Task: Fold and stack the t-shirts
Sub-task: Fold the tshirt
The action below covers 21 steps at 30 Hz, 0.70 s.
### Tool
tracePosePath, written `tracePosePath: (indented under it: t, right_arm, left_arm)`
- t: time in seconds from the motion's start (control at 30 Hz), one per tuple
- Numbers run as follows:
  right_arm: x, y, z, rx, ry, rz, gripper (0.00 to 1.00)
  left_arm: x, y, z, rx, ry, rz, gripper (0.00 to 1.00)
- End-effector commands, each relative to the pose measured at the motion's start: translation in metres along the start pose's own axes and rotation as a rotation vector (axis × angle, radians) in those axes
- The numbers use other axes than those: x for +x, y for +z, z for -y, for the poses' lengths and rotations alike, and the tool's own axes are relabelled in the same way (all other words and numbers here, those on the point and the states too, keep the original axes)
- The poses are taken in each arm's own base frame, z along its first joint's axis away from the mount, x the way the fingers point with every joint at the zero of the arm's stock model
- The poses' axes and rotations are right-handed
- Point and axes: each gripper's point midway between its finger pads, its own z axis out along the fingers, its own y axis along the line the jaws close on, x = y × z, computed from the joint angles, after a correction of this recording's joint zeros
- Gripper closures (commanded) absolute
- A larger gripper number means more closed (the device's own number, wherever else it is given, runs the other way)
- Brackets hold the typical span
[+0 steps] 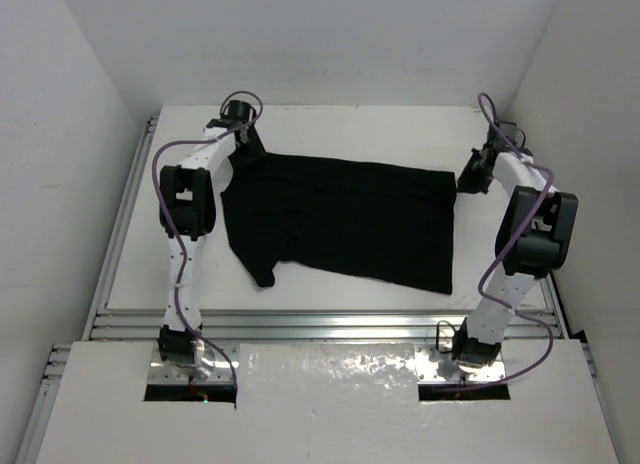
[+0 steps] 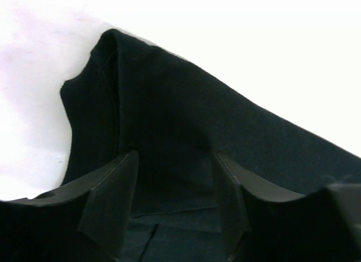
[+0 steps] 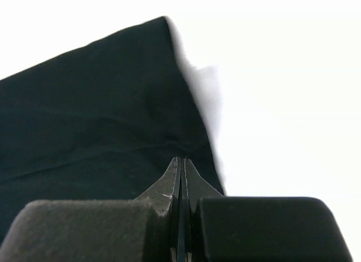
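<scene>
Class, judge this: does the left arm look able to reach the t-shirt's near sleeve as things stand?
Probably yes. The sleeve lies flat and uncovered beside the left arm. The left gripper stands open at the t-shirt far corner, with cloth lying between its jaws.

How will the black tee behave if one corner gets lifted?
Probably floppy: the tee lies flat with soft wrinkles, its edge curled over in the left wrist view. Likely light: the right jaws shut nearly flush on its thin corner. Pushed, it would likely bunch, not slide whole.
</scene>
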Motion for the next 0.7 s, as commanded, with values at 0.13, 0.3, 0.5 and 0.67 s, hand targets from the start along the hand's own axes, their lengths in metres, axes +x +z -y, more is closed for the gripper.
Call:
tracePosePath:
  t: [0.13,0.3,0.5,0.67]
  right_arm:
    - [0.014,0.044,0.01,0.04,-0.002,-0.169,1.0]
    - [0.001,0.068,-0.003,0.011,-0.023,-0.23,1.0]
    - [-0.014,0.103,0.02,0.143,-0.086,-0.273,1.0]
    - [-0.041,0.12,-0.011,-0.024,-0.115,-0.21,1.0]
  left_arm:
    - [-0.007,-0.008,-0.033,-0.144,-0.047,0.032,0.45]
    - [-0.014,-0.014,-0.036,-0.172,-0.081,0.054,0.45]
    - [-0.018,-0.021,-0.059,-0.277,-0.185,0.099,0.45]
    - [-0.017,-0.024,-0.07,-0.313,-0.251,0.104,0.45]
